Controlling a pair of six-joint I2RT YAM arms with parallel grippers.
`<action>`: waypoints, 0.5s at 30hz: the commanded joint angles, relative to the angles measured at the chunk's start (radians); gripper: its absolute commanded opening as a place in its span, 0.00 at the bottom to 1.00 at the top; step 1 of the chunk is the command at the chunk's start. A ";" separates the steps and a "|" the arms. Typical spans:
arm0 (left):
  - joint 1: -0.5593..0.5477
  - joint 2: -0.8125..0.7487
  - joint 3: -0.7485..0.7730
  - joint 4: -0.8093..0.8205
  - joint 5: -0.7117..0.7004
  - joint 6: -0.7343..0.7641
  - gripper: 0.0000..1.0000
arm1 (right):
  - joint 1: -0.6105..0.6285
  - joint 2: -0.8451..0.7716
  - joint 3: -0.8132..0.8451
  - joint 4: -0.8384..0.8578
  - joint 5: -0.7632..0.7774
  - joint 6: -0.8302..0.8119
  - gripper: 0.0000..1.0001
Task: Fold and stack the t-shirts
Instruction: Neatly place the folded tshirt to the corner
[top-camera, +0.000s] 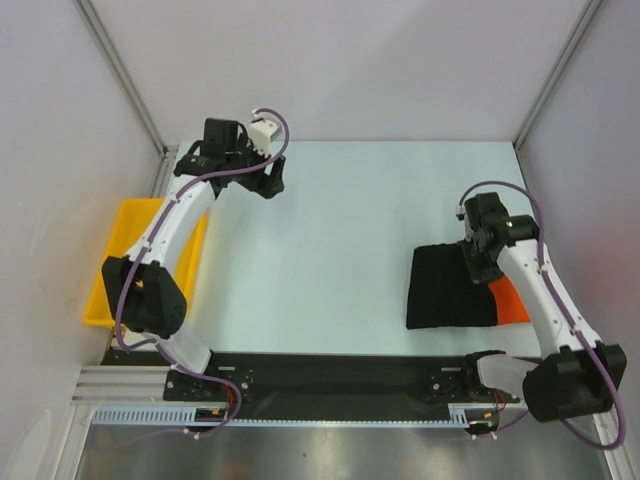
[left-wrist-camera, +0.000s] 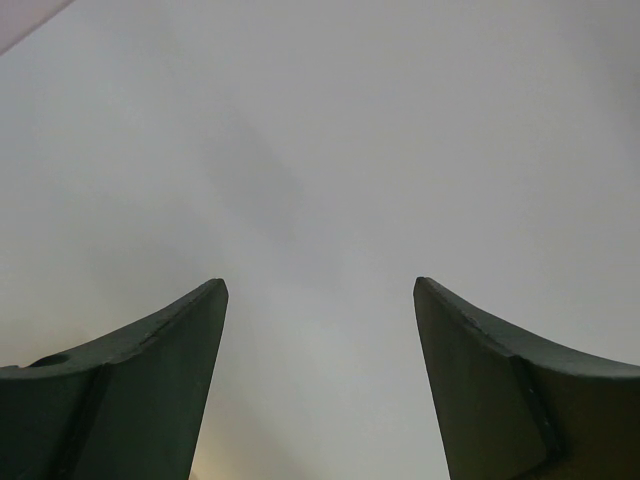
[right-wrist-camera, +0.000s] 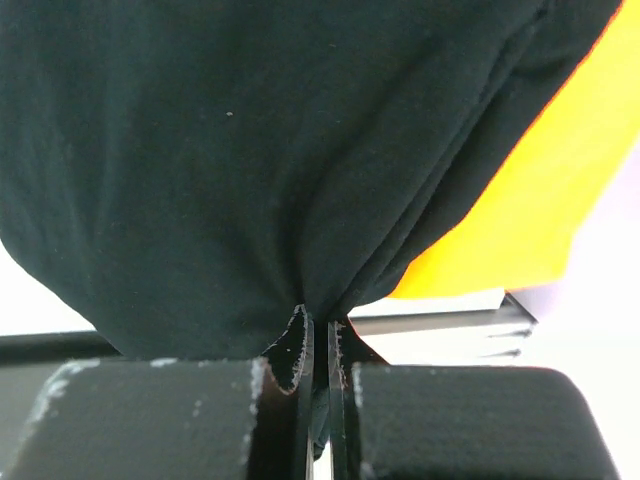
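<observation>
In the right middle of the top view, the black t-shirt (top-camera: 448, 285) is seen held above the table (top-camera: 330, 220) by the right gripper as a compact, roughly square fold. It is held over an orange-red t-shirt (top-camera: 512, 300), of which only a strip shows at the lower right of the black cloth. So 2 shirts are judged to be folded but not yet stacked. No other shirt is seen in any view, and whether more lie under the black one cannot be told.

The right arm (top-camera: 530, 275) is bent over the right edge of the black t-shirt. In the right wrist view its jaws are pressed together on a pinch of the black cloth (right-wrist-camera: 230, 150), with the orange-red cloth (right-wrist-camera: 520, 200) at the right of the frame. Little appears to be left: the black t-shirt is to be laid down and the pinch released, perhaps after a last adjustment.

The left arm (top-camera: 185, 215) is reached toward the upper left of the top view, above the yellow tray (top-camera: 125, 225). Its jaws are spread apart and nothing is held.
</observation>
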 joint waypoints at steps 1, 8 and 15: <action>0.015 0.005 0.063 0.013 0.041 0.020 0.81 | -0.010 -0.116 -0.003 -0.066 0.087 -0.083 0.00; 0.014 0.025 0.068 0.029 0.058 0.012 0.81 | -0.056 -0.197 0.014 0.037 0.210 -0.232 0.00; 0.026 0.015 0.054 0.036 0.059 0.020 0.82 | -0.103 -0.196 0.077 0.066 0.124 -0.235 0.00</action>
